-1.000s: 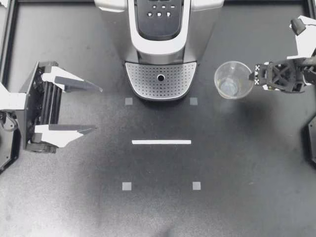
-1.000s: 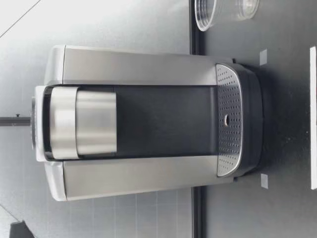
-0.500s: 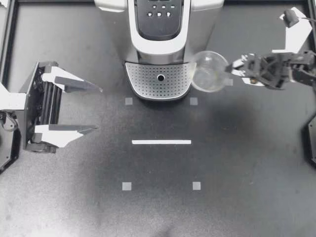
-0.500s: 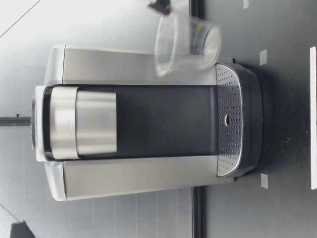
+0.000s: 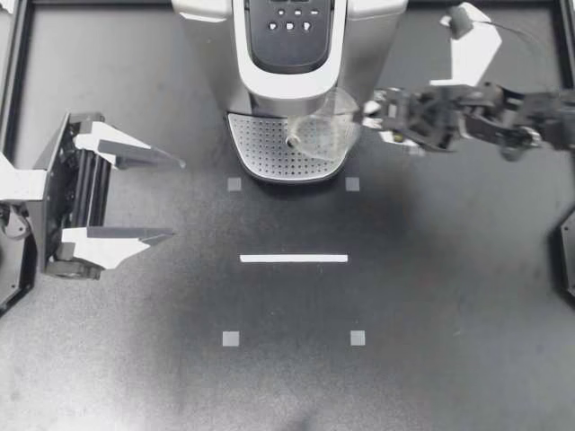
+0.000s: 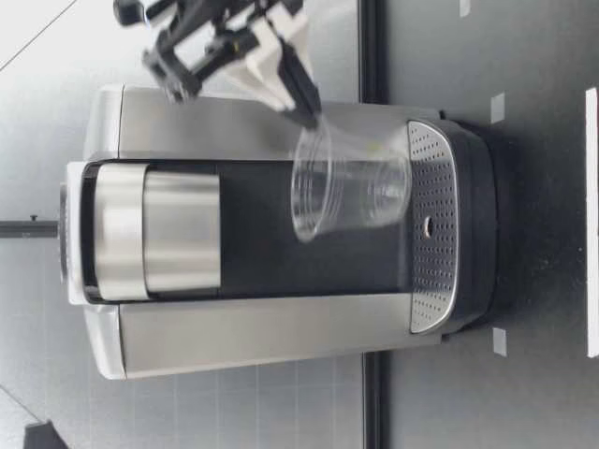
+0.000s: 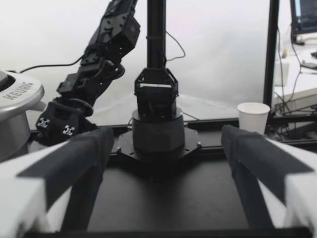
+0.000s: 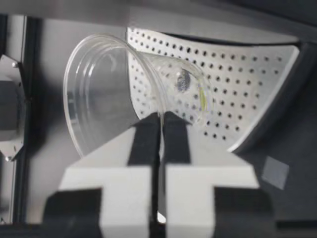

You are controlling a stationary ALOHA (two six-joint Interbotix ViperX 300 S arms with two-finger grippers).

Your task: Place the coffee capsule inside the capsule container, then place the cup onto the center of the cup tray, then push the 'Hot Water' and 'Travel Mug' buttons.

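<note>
A clear plastic cup [image 5: 322, 133] hangs slightly tilted above the right part of the perforated cup tray [image 5: 260, 144] of the coffee machine [image 5: 292, 54]. My right gripper [image 5: 368, 117] is shut on the cup's rim, reaching in from the right. In the low view the cup [image 6: 351, 192] floats just above the tray [image 6: 430, 271], under my right gripper [image 6: 304, 108]. The right wrist view shows the fingertips [image 8: 148, 126] pinching the cup wall [image 8: 104, 94] over the tray [image 8: 237, 84]. My left gripper [image 5: 178, 199] rests open and empty at the far left. No capsule is visible.
The button panel [image 5: 289, 18] sits on the machine's top. A white tape line [image 5: 294, 259] and small tape squares [image 5: 231, 338] mark the table in front of the machine. In the left wrist view a white paper cup [image 7: 252, 116] stands beyond the table.
My right gripper lifted the cup from the table right of the machine and carried it left, over the cup tray. The left arm has not moved.
</note>
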